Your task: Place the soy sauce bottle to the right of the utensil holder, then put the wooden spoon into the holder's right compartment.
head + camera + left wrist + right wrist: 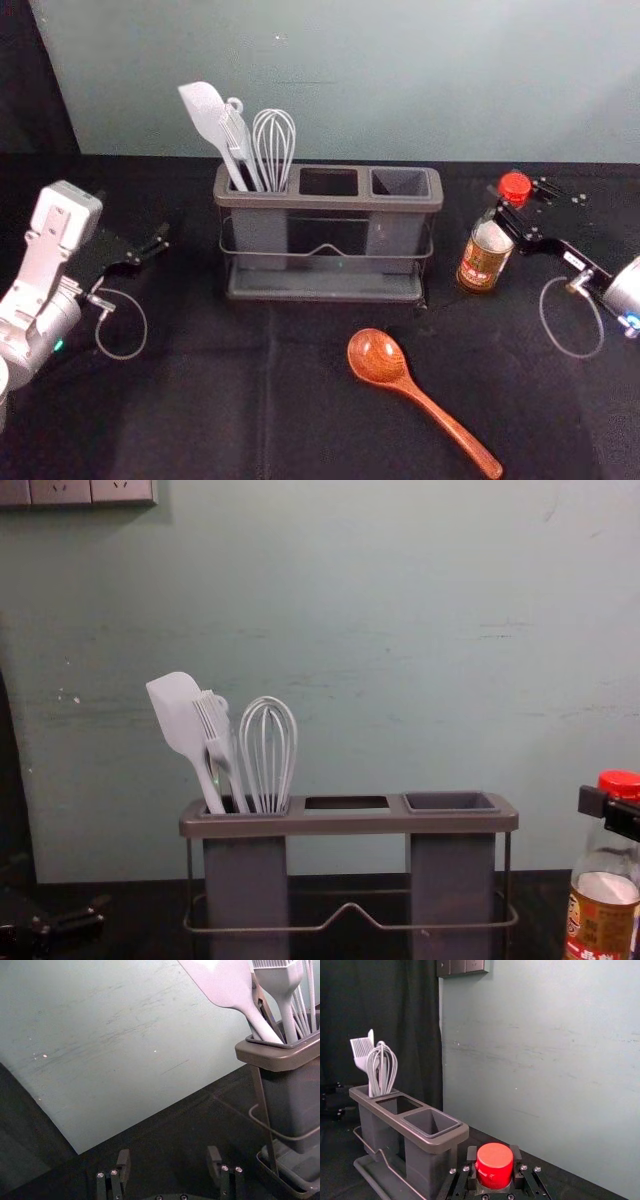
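The right gripper (515, 199) is clamped on the soy sauce bottle (482, 266), which stands between its fingers, right of the utensil holder (325, 202). The left gripper (162, 236) (this one is idle) is left of the holder, fingers apart.

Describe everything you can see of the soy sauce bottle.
The soy sauce bottle has a red cap, closed on, a clear, glass-like upper part, and a brownish label with red and yellow print. It is roughly upright, to the right of the utensil holder. The right gripper is closed around its top. Whether it is lifted, I cannot tell.
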Action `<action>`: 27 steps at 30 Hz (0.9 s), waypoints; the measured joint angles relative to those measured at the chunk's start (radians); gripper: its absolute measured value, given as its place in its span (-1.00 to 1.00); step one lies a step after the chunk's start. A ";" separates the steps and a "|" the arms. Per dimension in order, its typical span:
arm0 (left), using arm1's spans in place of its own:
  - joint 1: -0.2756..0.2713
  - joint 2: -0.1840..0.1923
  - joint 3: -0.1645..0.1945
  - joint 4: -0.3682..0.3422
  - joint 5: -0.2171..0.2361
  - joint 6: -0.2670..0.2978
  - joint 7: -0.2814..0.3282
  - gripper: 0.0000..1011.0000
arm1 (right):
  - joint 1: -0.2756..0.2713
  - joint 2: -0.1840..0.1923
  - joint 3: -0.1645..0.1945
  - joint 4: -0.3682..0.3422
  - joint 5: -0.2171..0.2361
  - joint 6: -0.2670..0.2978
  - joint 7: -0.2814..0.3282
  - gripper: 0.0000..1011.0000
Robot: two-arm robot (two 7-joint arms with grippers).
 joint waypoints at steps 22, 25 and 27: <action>0.000 0.000 0.000 0.000 0.000 0.000 0.000 0.99 | 0.043 -0.022 -0.024 0.056 -0.013 -0.001 0.004 -0.24; 0.000 0.000 0.000 0.000 0.000 0.000 0.000 0.99 | 0.048 -0.025 -0.028 0.064 -0.017 -0.002 0.005 -0.24; 0.000 0.000 0.000 0.000 0.000 0.000 0.000 0.99 | 0.051 -0.027 -0.031 0.071 -0.017 -0.003 0.006 -0.24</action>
